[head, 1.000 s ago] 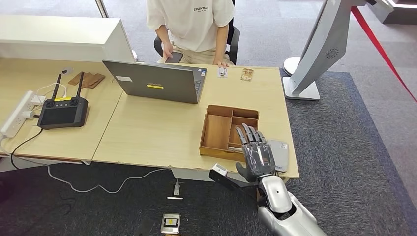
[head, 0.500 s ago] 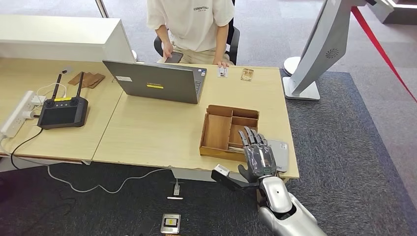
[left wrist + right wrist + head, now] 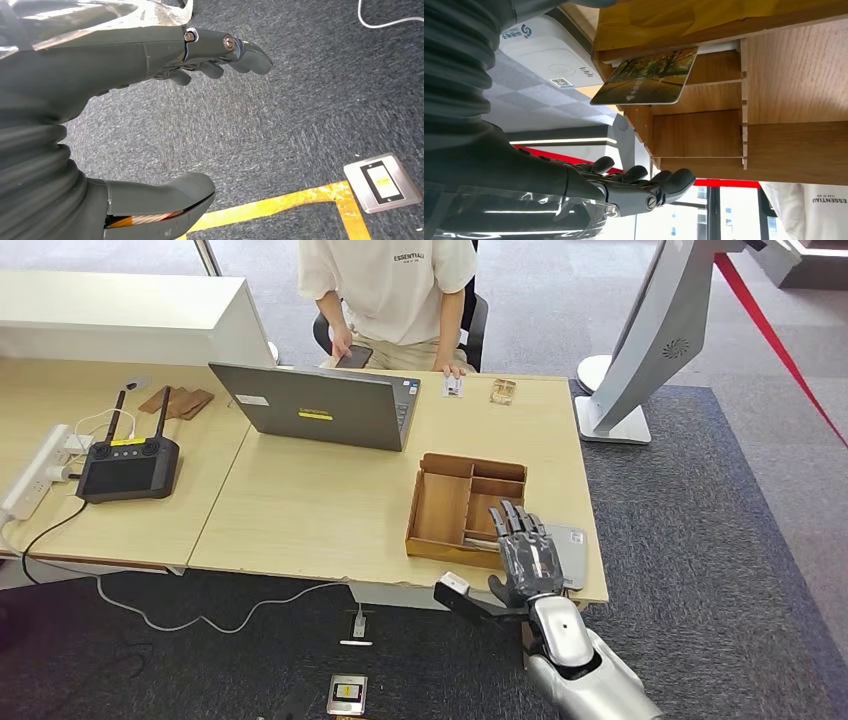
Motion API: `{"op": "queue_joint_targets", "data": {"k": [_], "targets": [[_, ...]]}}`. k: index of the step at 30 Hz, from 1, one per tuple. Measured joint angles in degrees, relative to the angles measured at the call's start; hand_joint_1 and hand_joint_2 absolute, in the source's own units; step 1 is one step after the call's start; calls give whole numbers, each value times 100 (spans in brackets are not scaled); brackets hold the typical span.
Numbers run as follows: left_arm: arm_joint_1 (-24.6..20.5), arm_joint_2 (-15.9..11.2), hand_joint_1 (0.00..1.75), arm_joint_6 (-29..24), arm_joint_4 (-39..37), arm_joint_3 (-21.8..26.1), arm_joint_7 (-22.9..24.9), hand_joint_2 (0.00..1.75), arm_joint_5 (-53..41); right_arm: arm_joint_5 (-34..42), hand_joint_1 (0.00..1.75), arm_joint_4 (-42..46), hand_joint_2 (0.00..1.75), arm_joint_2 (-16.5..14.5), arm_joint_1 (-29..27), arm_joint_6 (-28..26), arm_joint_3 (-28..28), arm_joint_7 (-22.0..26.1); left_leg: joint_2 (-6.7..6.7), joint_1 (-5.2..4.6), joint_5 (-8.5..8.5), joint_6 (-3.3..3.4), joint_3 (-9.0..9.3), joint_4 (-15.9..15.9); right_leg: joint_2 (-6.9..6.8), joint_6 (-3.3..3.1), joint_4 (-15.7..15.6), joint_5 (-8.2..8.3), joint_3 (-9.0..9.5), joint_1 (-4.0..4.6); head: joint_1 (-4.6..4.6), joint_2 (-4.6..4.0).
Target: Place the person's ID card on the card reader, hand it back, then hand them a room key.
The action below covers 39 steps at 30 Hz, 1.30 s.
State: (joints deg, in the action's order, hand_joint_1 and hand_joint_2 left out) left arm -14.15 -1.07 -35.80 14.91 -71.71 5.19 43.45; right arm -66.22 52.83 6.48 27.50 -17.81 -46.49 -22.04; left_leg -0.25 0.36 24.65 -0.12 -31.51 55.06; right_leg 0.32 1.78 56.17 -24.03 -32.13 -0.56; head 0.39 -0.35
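Note:
A white ID card (image 3: 452,386) lies at the table's far edge by the person's hand, with a brownish card (image 3: 502,391) beside it. My right hand (image 3: 527,560) hovers with fingers spread and nothing in it over the near right corner of the wooden tray (image 3: 465,462), next to the grey card reader (image 3: 573,552). In the right wrist view, a key card with an autumn picture (image 3: 644,77) leans in a tray (image 3: 794,75) compartment beyond my fingers (image 3: 634,182), and the card reader (image 3: 549,57) lies alongside. My left hand (image 3: 100,60) hangs empty over the carpet, fingers apart.
A person (image 3: 390,290) sits across the table holding a phone. An open laptop (image 3: 320,405) stands left of the tray. A remote controller (image 3: 128,468) and a power strip (image 3: 35,472) sit at the far left. A floor socket plate (image 3: 382,182) is set in the carpet.
My right hand has drawn back slightly toward the table's near edge, still spread and empty. Nothing else has moved.

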Motion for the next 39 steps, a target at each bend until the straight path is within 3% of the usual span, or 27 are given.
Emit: {"op": "queue_joint_targets", "data": {"k": [12, 16, 17, 39], "targets": [[-24, 10, 0, 2, 0, 0, 17, 175, -37, 98, 0, -438, 175, -139, 198, -101, -1, 83, 0, 0, 0, 0, 0, 0, 0, 0, 0, 0, 1, 0, 0, 0], [-25, 10, 0, 2, 0, 0, 21, 175, -37, 151, 166, -597, 175, -164, 258, -160, 5, 106, 0, 0, 0, 0, 0, 0, 0, 0, 0, 0, 0, 0, 0, 0], [-26, 10, 0, 2, 0, 0, 21, 175, -37, 164, 172, -636, 175, -169, 268, -168, 6, 113, 0, 0, 0, 0, 0, 0, 0, 0, 0, 0, 0, 0, 0, 0], [-25, 20, 0, 1, 0, 0, 10, 175, -29, 338, 174, -1097, 175, -303, 458, -231, 50, 219, 2, 0, 0, 0, 5, 0, 0, 0, 0, 1, 3, 0, 0, 0]]}}
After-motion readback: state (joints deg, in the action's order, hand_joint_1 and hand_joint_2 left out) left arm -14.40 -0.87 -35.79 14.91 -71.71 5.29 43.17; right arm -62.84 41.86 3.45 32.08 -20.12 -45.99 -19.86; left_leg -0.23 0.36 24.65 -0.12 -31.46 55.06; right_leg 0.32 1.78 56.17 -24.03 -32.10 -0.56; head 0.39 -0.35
